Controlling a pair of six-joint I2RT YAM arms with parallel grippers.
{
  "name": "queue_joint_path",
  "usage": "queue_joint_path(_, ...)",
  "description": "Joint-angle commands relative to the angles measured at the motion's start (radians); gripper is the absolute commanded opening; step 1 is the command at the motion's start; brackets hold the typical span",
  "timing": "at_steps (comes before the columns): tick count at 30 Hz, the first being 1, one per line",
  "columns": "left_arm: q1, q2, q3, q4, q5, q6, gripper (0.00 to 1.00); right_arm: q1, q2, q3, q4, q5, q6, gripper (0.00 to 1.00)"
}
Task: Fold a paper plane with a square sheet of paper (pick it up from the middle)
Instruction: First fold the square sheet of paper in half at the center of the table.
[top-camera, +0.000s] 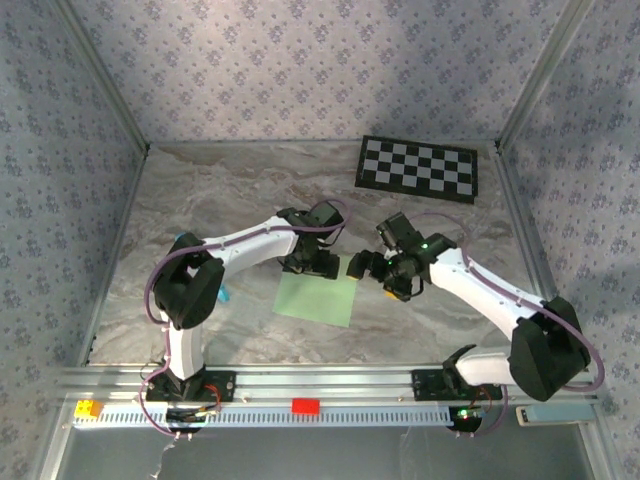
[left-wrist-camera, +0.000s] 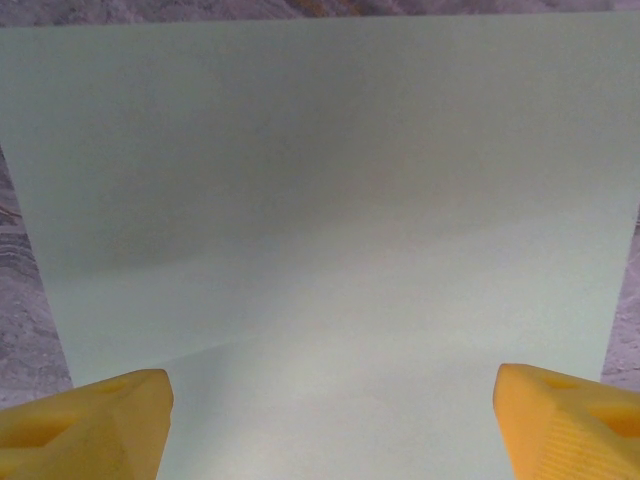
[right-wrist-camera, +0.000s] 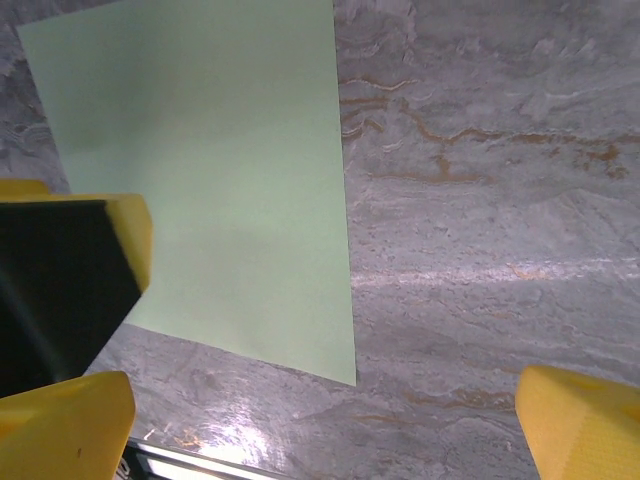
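Observation:
The square sheet of paper lies flat on the marble table, pale mint green and uncreased. My left gripper hovers over its far edge, open. In the left wrist view the paper spreads under the gripper, whose yellow fingertips stand wide apart with nothing between them. My right gripper is open just right of the paper's far right corner. In the right wrist view the gripper is over bare marble, beside the paper.
A black-and-white checkerboard lies at the back right. A small cyan stick sits by the left arm. In the right wrist view, a black-faced yellow finger of my left gripper covers part of the paper's left side. Metal frame posts and patterned walls enclose the table.

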Motion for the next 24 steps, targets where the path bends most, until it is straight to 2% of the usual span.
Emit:
queue_joint_path(1, 0.001, -0.008, -0.003, -0.004, 0.034, 0.016, 0.84, -0.021, -0.034, -0.014, -0.032, -0.001, -0.002, 1.00)
queue_joint_path(15, 0.000, 0.015, 0.014, -0.006, 0.072, 0.018, 0.83, -0.070, -0.031, -0.030, -0.002, -0.034, -0.049, 1.00)
queue_joint_path(24, -0.024, 0.113, 0.100, -0.072, 0.019, 0.016, 0.84, -0.082, -0.046, -0.056, 0.018, -0.018, -0.090, 1.00)
